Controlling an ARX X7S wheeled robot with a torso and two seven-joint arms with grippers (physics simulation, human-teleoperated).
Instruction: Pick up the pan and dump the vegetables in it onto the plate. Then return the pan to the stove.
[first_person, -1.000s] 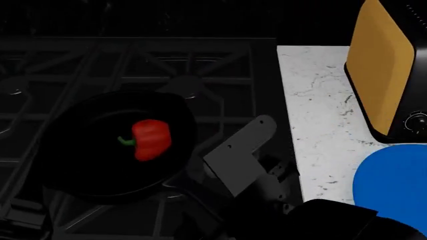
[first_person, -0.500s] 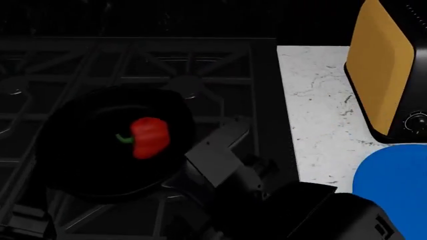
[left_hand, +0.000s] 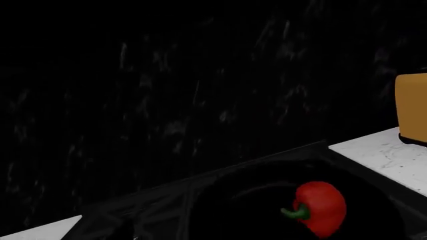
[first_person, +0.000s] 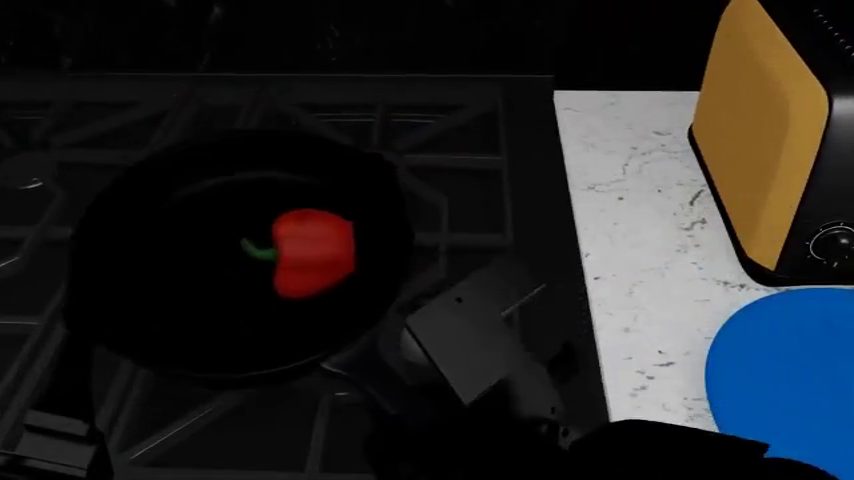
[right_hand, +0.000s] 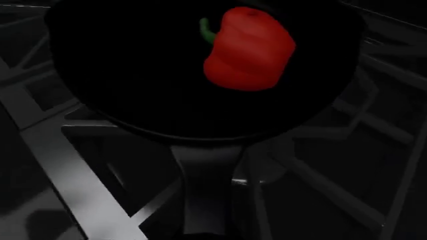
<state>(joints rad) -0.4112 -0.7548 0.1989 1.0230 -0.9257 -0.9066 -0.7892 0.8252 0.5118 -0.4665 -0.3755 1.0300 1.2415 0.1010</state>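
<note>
The black pan (first_person: 174, 250) is held over the front burner of the stove (first_person: 441, 150), and it also shows in the right wrist view (right_hand: 133, 75). The red bell pepper (first_person: 314, 252) lies inside it, right of centre; it shows too in the right wrist view (right_hand: 248, 49) and in the left wrist view (left_hand: 320, 207). My right gripper (first_person: 416, 345) is shut on the pan's short handle (right_hand: 207, 190) at the pan's near right. The blue plate (first_person: 787, 385) lies on the counter at the lower right. A dark shape at the head view's lower left may be my left gripper (first_person: 54, 445); its jaws do not show.
An orange-yellow boxy appliance (first_person: 767, 140) with a dial stands at the back right of the white marble counter (first_person: 627, 230). Cast-iron grates (right_hand: 60, 150) run under the pan. A dark back wall rises behind the stove.
The right gripper has closed in on the pan's handle. The pan now looks larger and sits further back in the head view, raised off the grate, with the pepper shifted slightly inside it.
</note>
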